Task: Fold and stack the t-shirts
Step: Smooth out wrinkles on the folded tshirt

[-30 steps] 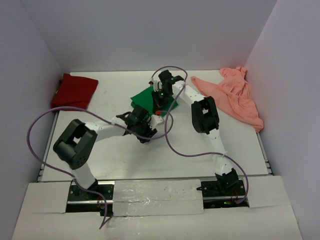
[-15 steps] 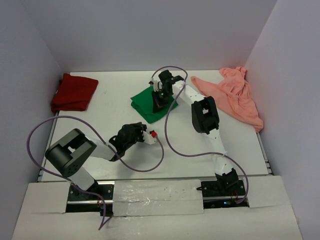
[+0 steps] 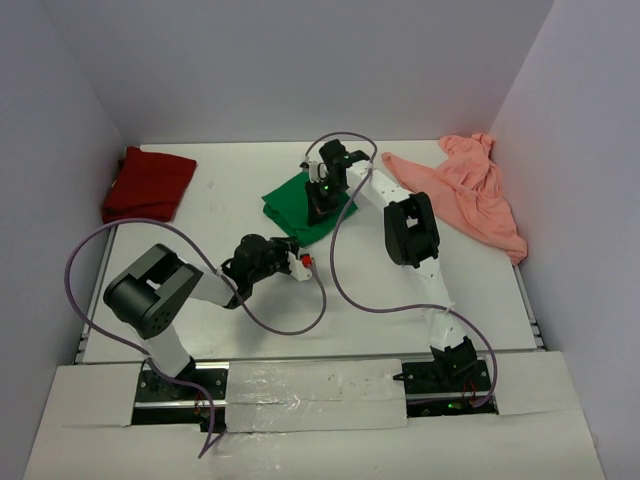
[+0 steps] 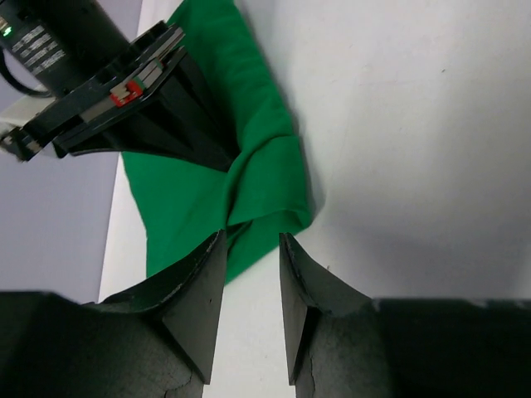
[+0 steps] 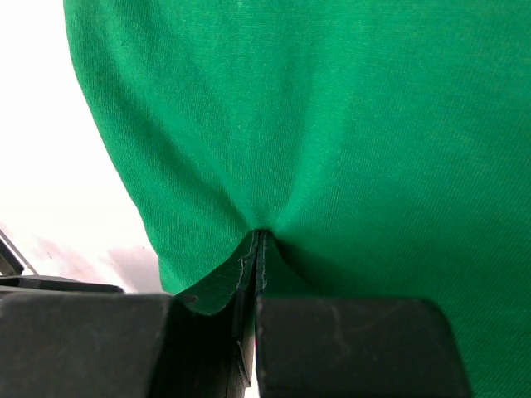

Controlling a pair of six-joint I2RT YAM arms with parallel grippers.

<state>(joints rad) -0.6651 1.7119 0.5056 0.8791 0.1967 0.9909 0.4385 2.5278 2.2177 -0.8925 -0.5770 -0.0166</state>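
Your right pincer (image 5: 255, 247) pinches the limp green shirt (image 5: 332, 124); take its near corner with your half-open, empty left pincer (image 4: 250, 249).

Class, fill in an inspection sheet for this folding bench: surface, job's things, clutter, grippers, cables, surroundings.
Surface: white table.
Job's things: green t-shirt partly folded at centre; dark red t-shirt folded, far left corner; pink t-shirt crumpled, far right.
Clutter: nothing seen.
Grippers: right gripper shut on the green t-shirt; left gripper open at its near corner.
Cables: purple cables loop loosely over the table from both arms.
Surroundings: plain walls on three sides.
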